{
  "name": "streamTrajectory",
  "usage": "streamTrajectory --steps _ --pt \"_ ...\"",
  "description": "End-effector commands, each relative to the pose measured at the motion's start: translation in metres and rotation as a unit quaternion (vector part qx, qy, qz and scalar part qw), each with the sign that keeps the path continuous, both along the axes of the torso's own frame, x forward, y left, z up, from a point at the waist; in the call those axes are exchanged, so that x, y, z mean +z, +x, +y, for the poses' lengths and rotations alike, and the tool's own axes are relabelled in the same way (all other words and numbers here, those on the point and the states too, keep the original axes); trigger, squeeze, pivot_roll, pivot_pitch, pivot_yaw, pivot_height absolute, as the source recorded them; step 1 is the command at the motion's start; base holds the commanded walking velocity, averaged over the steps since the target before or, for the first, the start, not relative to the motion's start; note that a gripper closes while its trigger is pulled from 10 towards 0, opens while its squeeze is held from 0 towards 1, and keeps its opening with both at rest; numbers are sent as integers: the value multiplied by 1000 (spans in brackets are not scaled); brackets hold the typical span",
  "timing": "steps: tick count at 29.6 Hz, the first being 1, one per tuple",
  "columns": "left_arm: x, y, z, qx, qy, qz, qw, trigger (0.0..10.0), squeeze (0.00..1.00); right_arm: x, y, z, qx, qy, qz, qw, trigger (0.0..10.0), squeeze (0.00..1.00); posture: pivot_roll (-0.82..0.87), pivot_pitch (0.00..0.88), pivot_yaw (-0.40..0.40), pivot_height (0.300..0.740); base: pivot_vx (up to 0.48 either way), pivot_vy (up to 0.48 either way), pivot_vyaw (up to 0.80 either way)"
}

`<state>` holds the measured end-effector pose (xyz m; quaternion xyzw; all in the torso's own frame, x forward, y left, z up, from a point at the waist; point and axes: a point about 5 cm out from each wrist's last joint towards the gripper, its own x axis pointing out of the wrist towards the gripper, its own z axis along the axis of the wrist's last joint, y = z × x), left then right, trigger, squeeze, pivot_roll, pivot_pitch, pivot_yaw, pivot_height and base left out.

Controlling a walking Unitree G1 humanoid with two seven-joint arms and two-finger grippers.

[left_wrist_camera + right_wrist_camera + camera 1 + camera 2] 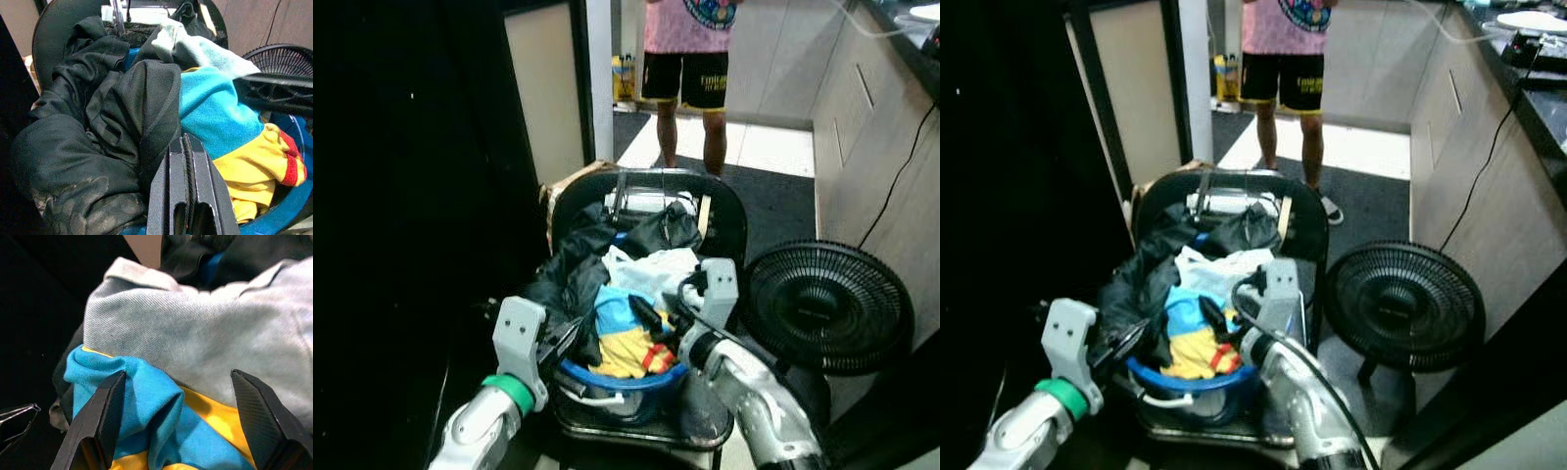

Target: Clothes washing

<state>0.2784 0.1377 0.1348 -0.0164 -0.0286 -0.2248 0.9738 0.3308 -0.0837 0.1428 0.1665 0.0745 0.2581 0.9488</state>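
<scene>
R gripper spread wide over blue-yellow shirt in basin; L gripper pressed together, empty. Drop R lower, pinch a thick fold, prob. blue part.

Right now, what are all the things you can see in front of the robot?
Basin: one, blue, on the chair, full of clothes.
Chair: one, black, in the middle.
Black clothes: a heap, spilling over the basin's left side.
Blue and yellow garment: one, top of the pile, with a red cuff.
Pale garment: one, whitish, behind the blue one.
Fan: one, black, on the floor right of the chair.
Person: one, pink shirt, black shorts, standing behind the chair.
Left gripper: shut, beside the black clothes.
Right gripper: open, over the blue and yellow garment.
</scene>
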Motion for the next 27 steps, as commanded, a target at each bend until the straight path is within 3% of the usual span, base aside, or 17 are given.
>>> streamTrajectory --steps 1,3,4,5,8,22,24,25,27 --pt "-6 -3 3 2 8 16 1000 10000 0 -6 0 4 3 -12 9 1000 10000 0 23 119 96 740 0 0 0" --pt "-7 -4 4 4 8 17 1000 10000 0 -9 -1 7 13 -34 5 999 10000 0 25 121 92 740 0 0 0" --pt "-7 -5 4 4 8 18 1000 10000 0 -11 -2 9 24 -84 -17 996 10000 0 25 123 92 740 0 0 0" --pt "-7 -5 4 4 8 18 1000 10000 0 -11 -2 9 24 -84 -17 996 10000 0 25 123 92 740 0 0 0" --pt "-7 -5 4 5 8 19 1000 10000 0 -12 -8 17 65 -214 -106 969 10000 0 22 122 93 740 0 0 0" --pt "-7 -5 4 3 8 18 1000 10000 0 -3 -18 25 106 -241 -191 946 10000 0 19 121 96 740 0 0 0" --pt "-7 -5 3 3 8 18 1000 10000 0 -3 -19 24 106 -239 -198 945 9529 0 18 119 98 740 0 0 0" --pt "-7 -5 3 2 8 18 1000 10000 0 -3 -19 24 109 -241 -202 943 5451 0 19 119 98 740 0 0 0" --pt "-7 -4 3 2 8 18 1000 10000 0 -3 -19 24 112 -243 -205 941 5451 0 19 119 98 740 0 0 0"
